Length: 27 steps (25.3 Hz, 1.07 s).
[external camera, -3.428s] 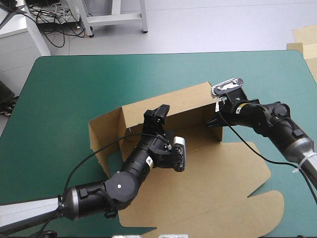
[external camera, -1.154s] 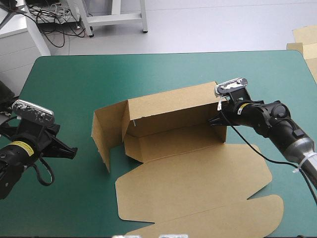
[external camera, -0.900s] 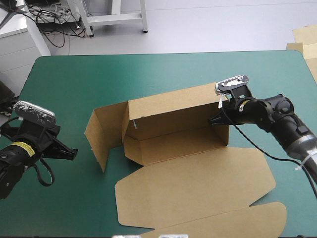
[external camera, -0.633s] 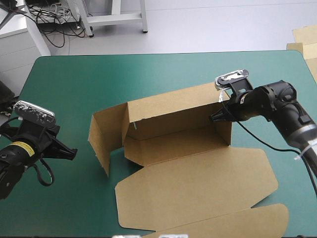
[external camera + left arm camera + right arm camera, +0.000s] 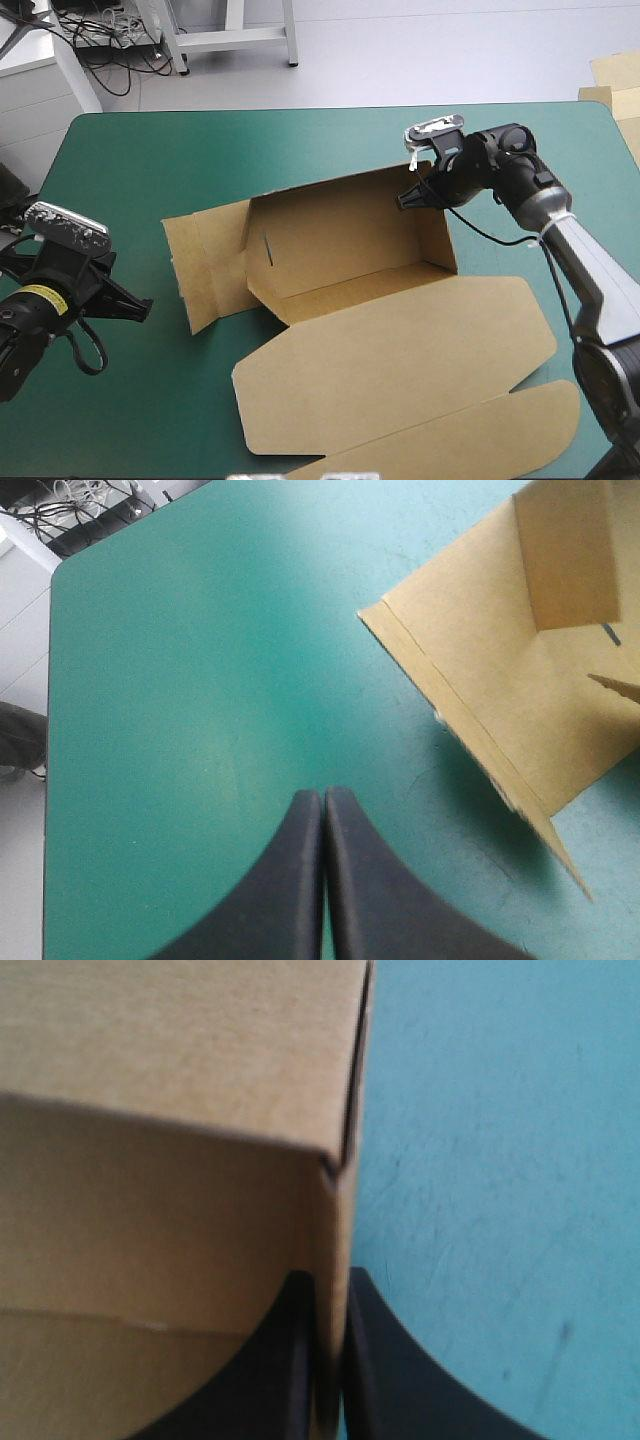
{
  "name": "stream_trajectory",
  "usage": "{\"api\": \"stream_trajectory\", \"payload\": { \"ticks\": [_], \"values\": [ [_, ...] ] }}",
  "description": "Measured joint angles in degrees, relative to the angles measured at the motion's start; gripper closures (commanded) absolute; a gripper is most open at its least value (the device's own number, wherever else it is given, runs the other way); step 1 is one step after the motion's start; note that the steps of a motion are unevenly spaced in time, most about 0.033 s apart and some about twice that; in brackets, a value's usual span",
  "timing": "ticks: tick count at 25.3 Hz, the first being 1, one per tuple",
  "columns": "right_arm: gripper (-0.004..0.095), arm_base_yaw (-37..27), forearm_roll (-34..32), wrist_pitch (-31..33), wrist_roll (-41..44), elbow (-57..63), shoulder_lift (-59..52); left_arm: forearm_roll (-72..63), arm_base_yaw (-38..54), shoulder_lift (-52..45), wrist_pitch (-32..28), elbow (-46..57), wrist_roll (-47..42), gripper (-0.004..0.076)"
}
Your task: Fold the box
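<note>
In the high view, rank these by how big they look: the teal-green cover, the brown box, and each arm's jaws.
Largest: teal-green cover. Then: box. Last: left gripper and right gripper: their jaws look about alike, and the left one seems nearer the camera, so I won't rank them.

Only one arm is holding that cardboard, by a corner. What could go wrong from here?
1. The right gripper pinches a thin wall edge of the box at its far right corner; the board might slip out or crease there.
2. The left gripper is shut, apart from the box over the teal-green cover, so the end flap near it, splayed outward, has no support and the raised walls may sag flat.
</note>
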Motion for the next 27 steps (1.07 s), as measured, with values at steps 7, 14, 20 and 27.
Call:
{"api": "stream_trajectory", "payload": {
  "ticks": [7, 14, 20, 27],
  "values": [
    [0.0242, -0.1, 0.0, 0.4, 0.0, -7.2, 9.9, 0.0, 0.0, 0.0, 0.0, 0.0, 0.0, 0.0734],
    [0.0159, -0.2, 0.5, 10.9, 0.0, -15.9, 10.4, 0.0, 0.0, 0.0, 0.0, 0.0, 0.0, 0.0734],
    [0.0159, -0.9, 0.8, 14.4, 0.3, -19.0, 8.1, -0.1, 0.0, 0.0, 0.0, 0.0, 0.0, 0.0734],
    [0.0163, -4.7, 2.2, 14.8, 2.6, -19.1, 3.2, -0.7, 0.0, 0.0, 0.0, 0.0, 0.0, 0.0734]
  ]
}}
